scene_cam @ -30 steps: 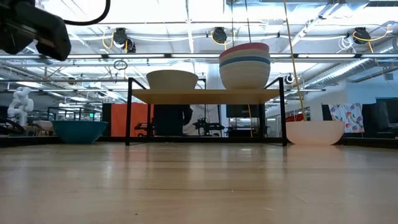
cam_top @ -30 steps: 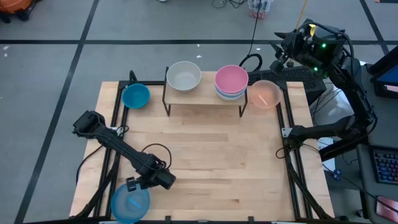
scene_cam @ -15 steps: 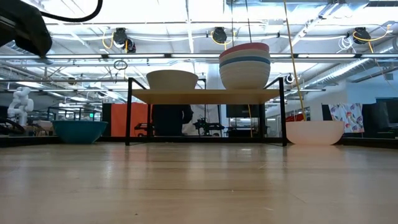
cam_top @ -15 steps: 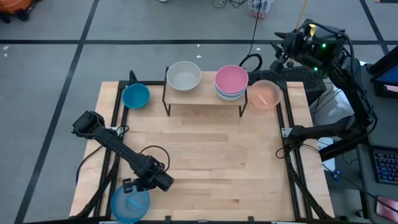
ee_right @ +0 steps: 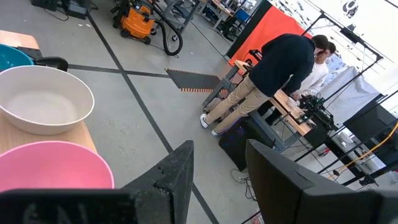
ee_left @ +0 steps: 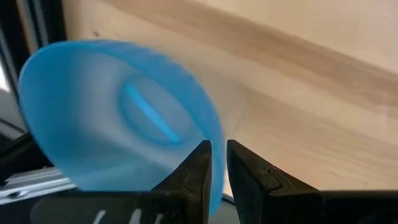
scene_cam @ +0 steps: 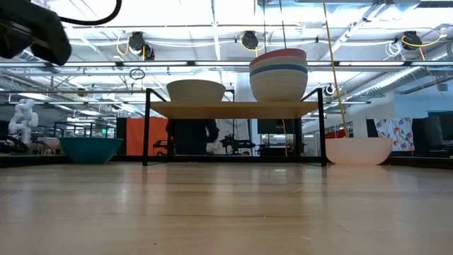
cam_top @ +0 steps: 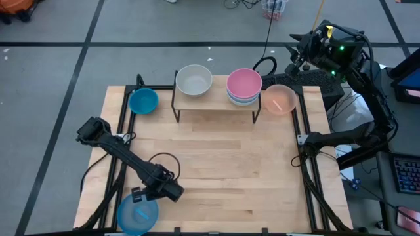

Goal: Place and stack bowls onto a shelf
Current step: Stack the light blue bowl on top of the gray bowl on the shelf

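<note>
At the tabletop's front left corner the left gripper (ee_left: 218,163) hovers part open above the rim of the light blue bowl (cam_top: 137,214), so lowering to the rim and closing on it comes next, while the right gripper (ee_right: 217,168) waits open beyond the back right corner.

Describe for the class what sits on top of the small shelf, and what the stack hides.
On the shelf stand a single white bowl and, beside it, a stack topped by a pink bowl. Only the rims of the bowls below show; their insides are covered, so their exact count stays uncertain.
</note>
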You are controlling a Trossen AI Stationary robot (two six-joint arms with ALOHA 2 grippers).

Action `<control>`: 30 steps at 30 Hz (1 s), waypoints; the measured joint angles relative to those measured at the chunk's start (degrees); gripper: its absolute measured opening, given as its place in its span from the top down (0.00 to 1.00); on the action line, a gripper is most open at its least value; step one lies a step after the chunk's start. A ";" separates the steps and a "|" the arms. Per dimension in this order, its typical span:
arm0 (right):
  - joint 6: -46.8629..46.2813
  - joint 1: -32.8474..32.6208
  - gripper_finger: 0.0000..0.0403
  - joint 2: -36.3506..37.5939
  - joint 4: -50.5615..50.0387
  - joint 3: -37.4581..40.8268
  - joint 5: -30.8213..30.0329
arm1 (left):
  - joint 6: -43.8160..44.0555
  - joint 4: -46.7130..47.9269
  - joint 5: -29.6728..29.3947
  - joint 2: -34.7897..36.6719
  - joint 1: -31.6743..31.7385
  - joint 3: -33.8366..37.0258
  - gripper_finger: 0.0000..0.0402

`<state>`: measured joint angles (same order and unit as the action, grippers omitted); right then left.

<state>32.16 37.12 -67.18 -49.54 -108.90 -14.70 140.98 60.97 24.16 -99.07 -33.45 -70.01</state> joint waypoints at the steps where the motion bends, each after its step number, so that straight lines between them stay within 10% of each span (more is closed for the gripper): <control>1: 0.00 0.01 0.65 -0.01 0.00 0.00 0.00 | 0.14 0.00 0.66 0.00 -0.09 0.02 0.86; 30: 0.00 0.02 0.65 -0.01 0.00 0.04 0.00 | 0.29 -2.02 0.15 -2.67 -0.54 0.17 0.86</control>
<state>32.16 37.14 -67.19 -49.54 -108.86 -14.70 141.27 58.95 24.32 -101.74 -34.00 -69.84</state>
